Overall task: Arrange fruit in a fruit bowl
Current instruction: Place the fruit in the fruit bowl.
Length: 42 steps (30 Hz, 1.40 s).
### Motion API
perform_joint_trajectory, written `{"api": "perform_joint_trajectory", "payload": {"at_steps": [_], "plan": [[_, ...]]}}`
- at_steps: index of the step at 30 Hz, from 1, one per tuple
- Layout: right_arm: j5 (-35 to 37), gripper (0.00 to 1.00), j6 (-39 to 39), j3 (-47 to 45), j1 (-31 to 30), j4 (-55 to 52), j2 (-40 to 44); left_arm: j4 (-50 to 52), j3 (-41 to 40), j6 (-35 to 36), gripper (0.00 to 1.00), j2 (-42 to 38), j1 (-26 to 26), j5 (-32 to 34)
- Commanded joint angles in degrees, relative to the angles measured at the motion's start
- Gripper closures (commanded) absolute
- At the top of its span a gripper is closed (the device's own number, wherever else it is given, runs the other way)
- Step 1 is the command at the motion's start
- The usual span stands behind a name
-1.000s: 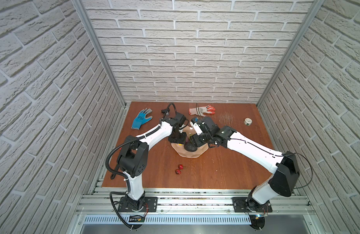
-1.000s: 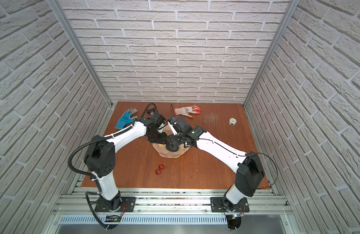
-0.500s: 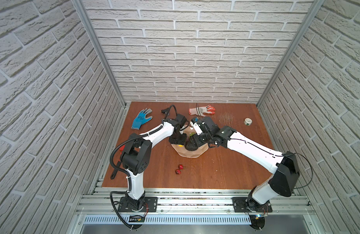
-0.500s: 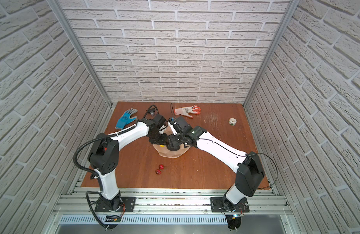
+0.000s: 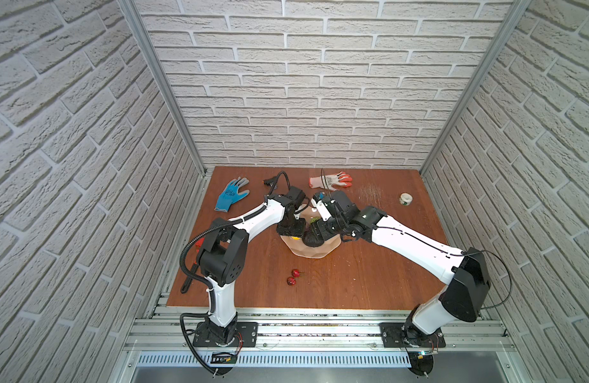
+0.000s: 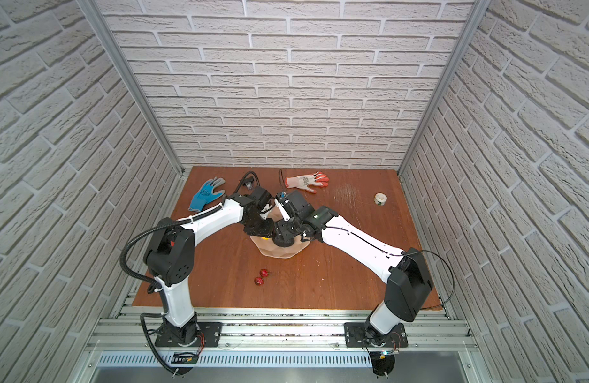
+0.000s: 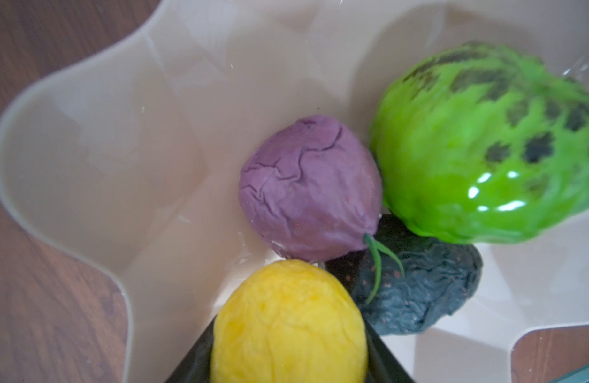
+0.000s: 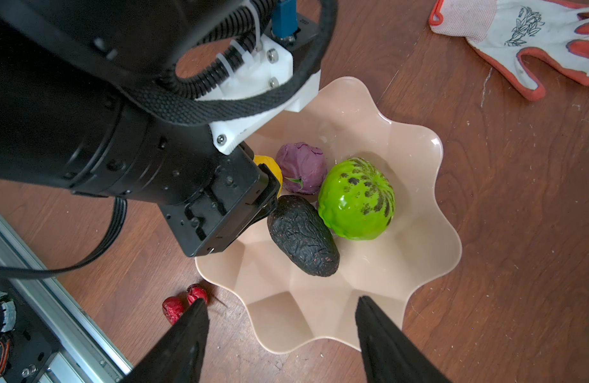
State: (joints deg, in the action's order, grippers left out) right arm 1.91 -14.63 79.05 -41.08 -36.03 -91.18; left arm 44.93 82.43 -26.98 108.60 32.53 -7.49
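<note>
Jaws of left gripper [image 7: 288,351] clenched across middle of yellow fruit [image 7: 286,308], low in fruit bowl [image 8: 402,258]; looks light, rubbery, wrinkled skin should grip well. Right gripper [image 8: 280,300] jaws released, empty; cherries [image 8: 183,301] on table [image 8: 485,232] near them, tiny, likely roll, pinch bodies.

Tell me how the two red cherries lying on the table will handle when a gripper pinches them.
The cherries are small and roundish, so a nudge would probably roll them across the smooth table. Their wrinkled skin likely gives some grip. They lie close together, so pinching one may shove the other.
</note>
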Motion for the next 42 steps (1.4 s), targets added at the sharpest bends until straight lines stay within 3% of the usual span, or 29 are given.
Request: {"api": "perform_joint_trajectory", "payload": {"at_steps": [1,2,23,32,42], "plan": [[0.4,0.27,-0.2,-0.6,0.2,0.4,1.4,-0.8,-0.8,0.5,0.42,-0.3,0.2,-0.8],[0.3,0.27,-0.2,-0.6,0.2,0.3,1.5,-1.0,-1.0,0.5,0.37,-0.5,0.2,-0.9],[-1.8,0.25,0.1,2.0,0.2,-1.1,0.9,2.3,0.2,0.9,0.31,-4.9,-0.5,0.0],[-4.4,0.27,0.1,3.0,0.2,-0.8,0.2,2.0,0.1,-0.9,0.33,-10.4,-2.9,-2.1],[-3.5,0.35,-2.1,0.0,-1.5,-1.4,2.1,0.1,-5.7,-2.5,0.38,-22.9,-7.3,2.9]]}}
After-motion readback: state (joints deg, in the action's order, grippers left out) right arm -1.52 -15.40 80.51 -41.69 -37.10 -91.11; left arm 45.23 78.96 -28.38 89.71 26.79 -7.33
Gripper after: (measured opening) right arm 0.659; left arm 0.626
